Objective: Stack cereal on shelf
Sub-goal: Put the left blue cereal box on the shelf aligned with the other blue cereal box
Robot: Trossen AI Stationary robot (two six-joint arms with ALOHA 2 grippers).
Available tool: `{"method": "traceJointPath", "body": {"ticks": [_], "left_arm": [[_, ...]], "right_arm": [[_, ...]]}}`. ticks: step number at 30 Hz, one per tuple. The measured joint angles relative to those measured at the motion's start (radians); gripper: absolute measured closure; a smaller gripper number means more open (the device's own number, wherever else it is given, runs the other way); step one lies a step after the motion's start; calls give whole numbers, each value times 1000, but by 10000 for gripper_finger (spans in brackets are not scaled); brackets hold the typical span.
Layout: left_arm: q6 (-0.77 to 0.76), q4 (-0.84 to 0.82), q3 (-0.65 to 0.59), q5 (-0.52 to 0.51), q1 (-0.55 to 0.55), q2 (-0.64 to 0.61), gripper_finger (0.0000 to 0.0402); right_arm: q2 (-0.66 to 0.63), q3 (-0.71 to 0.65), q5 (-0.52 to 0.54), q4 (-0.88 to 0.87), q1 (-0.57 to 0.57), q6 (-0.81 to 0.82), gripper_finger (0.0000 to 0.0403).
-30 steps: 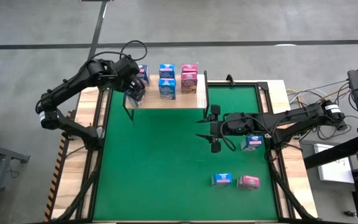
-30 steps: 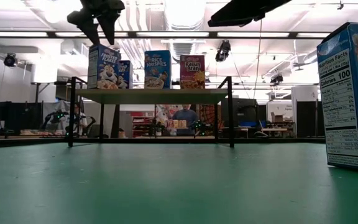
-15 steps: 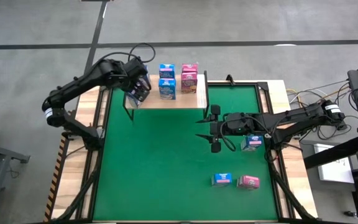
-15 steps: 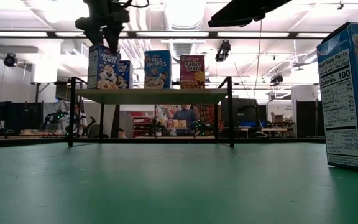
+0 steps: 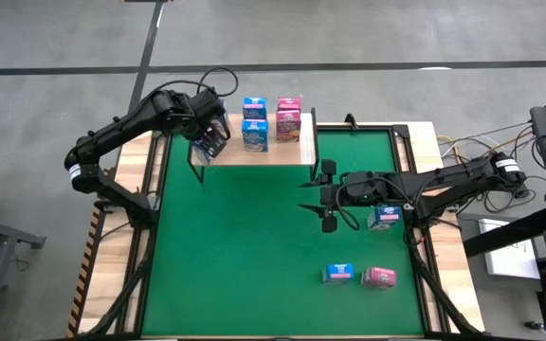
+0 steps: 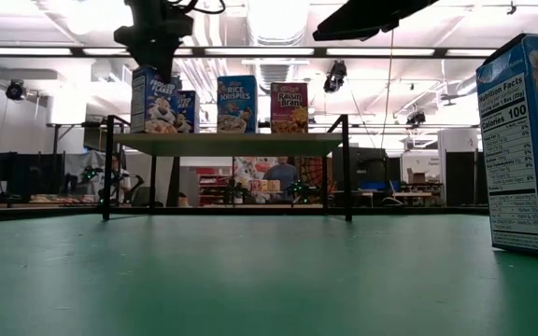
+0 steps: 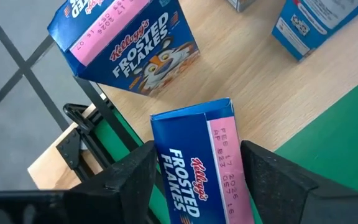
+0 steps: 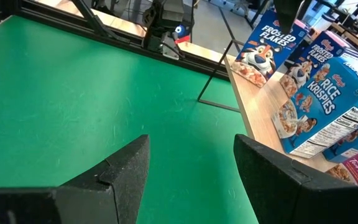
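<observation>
- Nearest the low camera, one blue cereal box (image 6: pixel 528 145) stood on the green mat (image 5: pixel 254 246), with one more box, a pink one (image 5: pixel 379 277), beside it to the right.
- Farther in, the right gripper (image 5: pixel 327 196) hovered over the middle-right of the mat with its fingers spread and nothing between them; another small box (image 5: pixel 383 218) lay just beside that arm.
- At the far edge stood the shelf (image 5: pixel 292 152), carrying a Rice Krispies box (image 6: pixel 237 104) and a Raisin Bran box (image 6: pixel 290 106) upright, plus a rear Frosted Flakes box (image 7: pixel 123 43).
- The left gripper (image 7: pixel 194 180) was over the shelf's left end, its fingers on either side of a Frosted Flakes box (image 7: pixel 201 162) near the shelf's front edge; whether they pinched it or only flanked it could not be told.
- Risk, as a judgement: that box looked close to the edge, so an uneven squeeze or a sideways pull could tip it off the shelf, or knock the Frosted Flakes box behind it.
</observation>
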Motion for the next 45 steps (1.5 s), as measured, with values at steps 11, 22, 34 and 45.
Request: {"method": "traceJointPath", "body": {"ticks": [11,22,34,45], "left_arm": [[70,0,0,0,0,0,221],[507,23,0,12,-2,-1,223],[889,124,0,185,4,-3,223],[1039,161,0,185,78,-4,223]], "right_arm": [[0,0,0,0,0,-1,179],[0,0,0,0,0,-1,179],[0,0,0,0,0,2,179],[0,0,0,1,0,12,179]]}}
